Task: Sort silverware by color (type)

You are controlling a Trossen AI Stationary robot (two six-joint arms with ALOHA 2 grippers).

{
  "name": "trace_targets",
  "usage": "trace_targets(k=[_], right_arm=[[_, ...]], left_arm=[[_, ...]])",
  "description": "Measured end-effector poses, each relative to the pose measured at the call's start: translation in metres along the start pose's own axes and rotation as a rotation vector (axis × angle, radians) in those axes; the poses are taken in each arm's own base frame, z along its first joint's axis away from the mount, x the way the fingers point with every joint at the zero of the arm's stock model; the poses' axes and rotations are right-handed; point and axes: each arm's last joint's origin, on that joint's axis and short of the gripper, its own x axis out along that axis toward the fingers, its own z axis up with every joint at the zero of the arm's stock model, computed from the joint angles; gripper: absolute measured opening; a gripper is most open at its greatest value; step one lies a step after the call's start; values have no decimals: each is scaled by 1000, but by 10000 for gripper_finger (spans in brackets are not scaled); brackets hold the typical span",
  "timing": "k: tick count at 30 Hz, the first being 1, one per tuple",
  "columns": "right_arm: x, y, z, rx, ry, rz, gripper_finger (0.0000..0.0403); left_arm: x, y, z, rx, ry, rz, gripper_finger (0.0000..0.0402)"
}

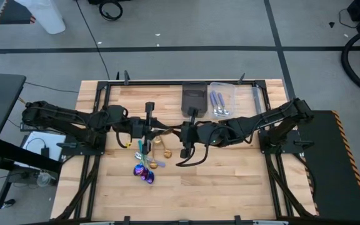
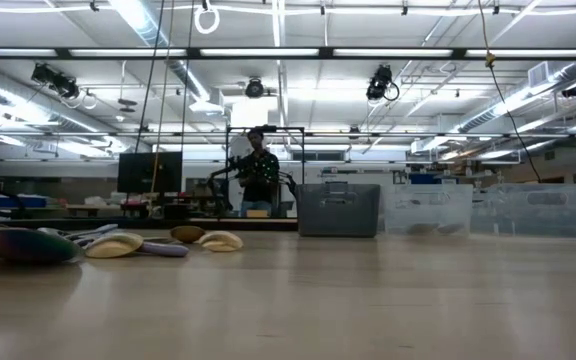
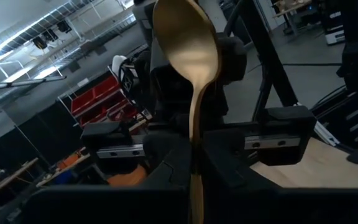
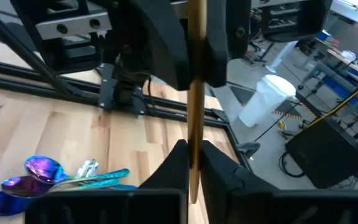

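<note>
A gold spoon [image 1: 165, 130] hangs in the air between my two grippers, above the middle of the table. My left gripper [image 1: 152, 129] reaches in from the left and my right gripper [image 1: 180, 132] from the right, both shut on the spoon. In the left wrist view its bowl [image 3: 185, 43] stands out past the fingers. More silverware lies flat on the wood below: three gold spoons [image 1: 157, 141], teal pieces [image 1: 141, 150] and purple-rainbow spoons [image 1: 145, 174]. The low view shows this pile [image 2: 113, 245] but neither gripper. My left gripper [image 3: 194, 177] pinches the gold spoon's handle [image 3: 195, 134] between its two fingers, which lie across it and come roughly level from the table's left. The spoon is lifted clear. My right gripper [image 4: 194, 160] pinches the same handle [image 4: 196, 134] toward its free end, fingers across it, coming from the table's right. A short tip of the handle [image 4: 194, 193] pokes out past the fingers.
A dark bin [image 1: 194, 99] and a clear bin [image 1: 233, 100] holding silvery spoons [image 1: 219, 104] sit at the table's far edge. Black frame rails [image 1: 99, 106] border the table. Bare wood lies toward the near edge. A person [image 2: 260, 178] stands far behind the table.
</note>
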Motion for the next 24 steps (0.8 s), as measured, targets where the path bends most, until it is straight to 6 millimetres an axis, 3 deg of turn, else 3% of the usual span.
trace_targets(k=[5, 15, 24], right_arm=[[0, 0, 0, 23, -1, 0, 23], [0, 0, -1, 44, 5, 6, 29], [2, -2, -7, 28, 62, 7, 31]], left_arm=[[0, 1, 0, -2, 4, 12, 48], [-22, 7, 8, 6, 105, 52, 153], [-45, 2, 6, -42, 307, 71, 152]])
